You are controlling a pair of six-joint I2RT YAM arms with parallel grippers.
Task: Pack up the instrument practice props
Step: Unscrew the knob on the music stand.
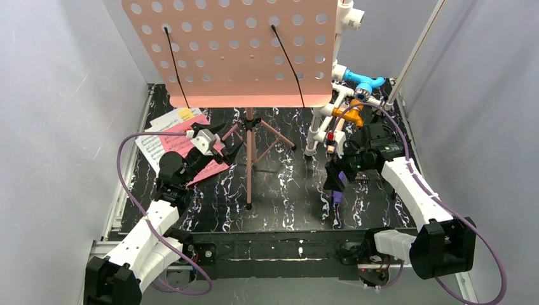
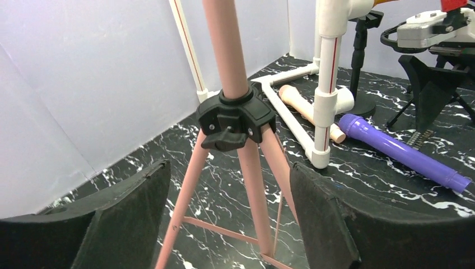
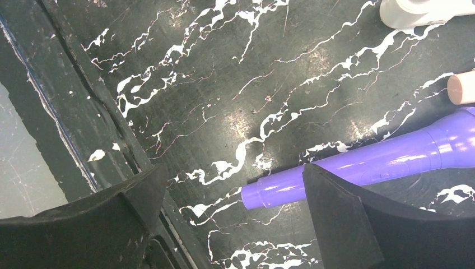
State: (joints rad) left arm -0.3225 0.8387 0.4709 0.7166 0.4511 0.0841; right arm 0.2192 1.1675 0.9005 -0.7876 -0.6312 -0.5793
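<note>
The pink perforated sheet-music holder (image 1: 235, 51) stands on its pink pole (image 1: 250, 159) with the tripod legs spread. My left gripper (image 1: 222, 143) is open beside the pole. In the left wrist view its fingers (image 2: 134, 218) flank the pink legs just below the black hub (image 2: 235, 115) without touching them. Printed music pages (image 1: 152, 143), some of them pink, lie under the left arm. The purple microphone (image 3: 364, 165) lies on the table, and its tail end sits below the fingers of my open right gripper (image 3: 232, 179). A beige microphone (image 2: 305, 106) lies beside it.
The white pipe frame (image 1: 330, 114) with blue and orange fittings stands at the back right, and its base pipes (image 2: 291, 120) run along the table beside the microphones. A small black stand (image 2: 358, 67) rises behind them. White walls close in the black marbled table (image 1: 279, 203).
</note>
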